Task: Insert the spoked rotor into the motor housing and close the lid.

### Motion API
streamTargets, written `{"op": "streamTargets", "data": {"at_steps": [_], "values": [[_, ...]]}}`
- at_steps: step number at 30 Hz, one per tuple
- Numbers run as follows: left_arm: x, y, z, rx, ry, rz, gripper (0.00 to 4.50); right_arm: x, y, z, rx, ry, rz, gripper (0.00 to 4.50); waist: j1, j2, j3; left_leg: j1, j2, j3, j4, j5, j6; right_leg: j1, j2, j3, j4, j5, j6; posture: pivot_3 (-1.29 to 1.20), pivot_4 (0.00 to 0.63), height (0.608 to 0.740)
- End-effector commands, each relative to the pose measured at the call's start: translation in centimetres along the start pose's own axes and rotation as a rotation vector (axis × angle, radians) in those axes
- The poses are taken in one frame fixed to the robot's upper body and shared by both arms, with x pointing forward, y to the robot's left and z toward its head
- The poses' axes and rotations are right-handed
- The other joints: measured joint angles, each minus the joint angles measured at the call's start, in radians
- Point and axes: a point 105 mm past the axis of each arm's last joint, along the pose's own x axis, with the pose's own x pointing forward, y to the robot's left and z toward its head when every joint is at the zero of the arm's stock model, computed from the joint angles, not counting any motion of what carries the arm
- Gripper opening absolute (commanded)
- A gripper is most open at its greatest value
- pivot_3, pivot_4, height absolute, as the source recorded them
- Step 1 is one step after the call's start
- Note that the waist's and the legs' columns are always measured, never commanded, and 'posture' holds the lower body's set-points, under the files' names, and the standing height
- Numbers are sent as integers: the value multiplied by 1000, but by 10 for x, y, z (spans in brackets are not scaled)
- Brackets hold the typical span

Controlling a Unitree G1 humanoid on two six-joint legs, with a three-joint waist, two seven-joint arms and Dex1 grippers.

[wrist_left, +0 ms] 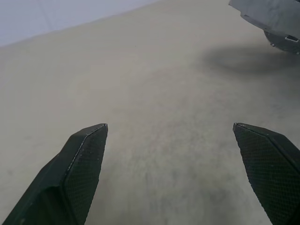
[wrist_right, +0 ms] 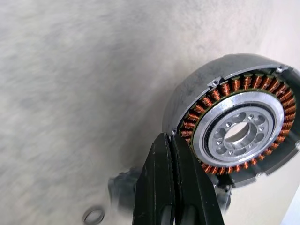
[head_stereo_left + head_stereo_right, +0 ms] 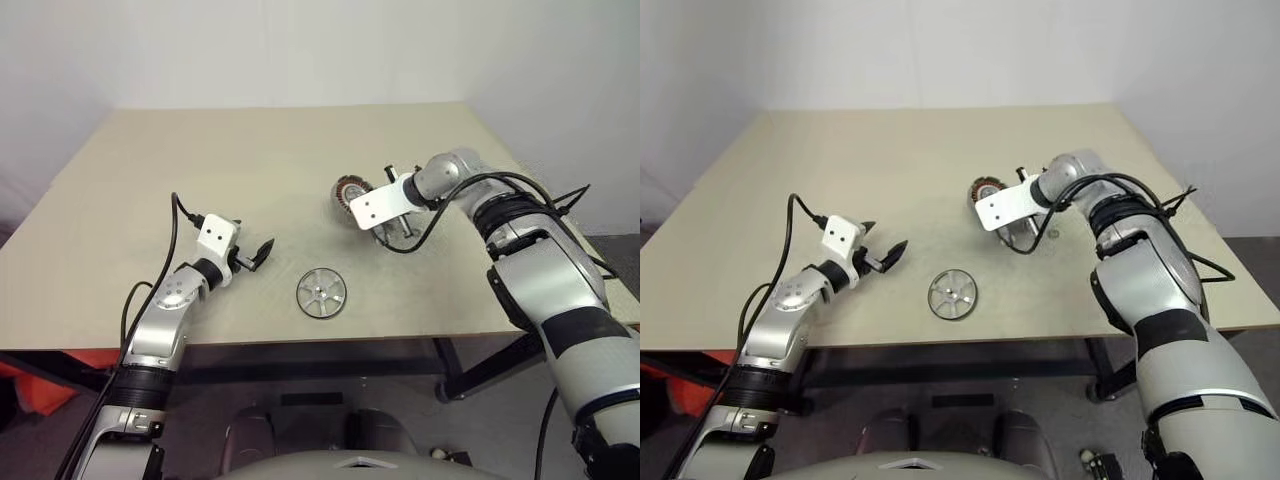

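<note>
Between both pincers lies spoked rotor (image 3: 321,293).

Spoked rotor (image 3: 321,293) flat on table (image 3: 250,170), between left gripper (image 3: 258,252) and motor housing (image 3: 350,190).

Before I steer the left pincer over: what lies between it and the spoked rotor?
Bare tabletop lies between the left pincer and the spoked rotor, as the left eye view shows.
</note>
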Motion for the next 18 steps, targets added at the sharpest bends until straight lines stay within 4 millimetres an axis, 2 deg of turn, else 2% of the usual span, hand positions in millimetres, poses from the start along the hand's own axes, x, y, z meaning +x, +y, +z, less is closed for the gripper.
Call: {"op": "streamTargets", "data": {"at_steps": [1, 8, 13, 18], "values": [[1, 5, 14, 30, -50, 11, 4500, -16, 2, 8, -79, -64, -3, 21, 2, 0, 0, 0, 0, 0, 0, 0, 0, 0, 0, 0, 0, 0, 0, 0, 0, 740], [1, 5, 14, 33, -49, 7, 4500, -13, 26, 16, -69, -116, 52, 21, 3, 0, 0, -1, 0, 0, 5, 0, 1, 0, 0, 0, 2, 0, 0, 0, 0, 740], [1, 4, 14, 36, -48, 3, 4500, -10, 43, 10, -49, -88, 84, 21, 6, 0, 0, 0, 0, -1, 7, 0, 1, 3, 0, 0, 2, 0, 1, 0, 0, 740], [-1, 5, 14, 38, -46, 3, 4500, -12, 53, 12, -38, -98, 105, 21, 4, -1, 0, 0, 0, -1, 8, 0, 1, 3, 0, 0, 2, 0, 1, 0, 0, 740]]}}
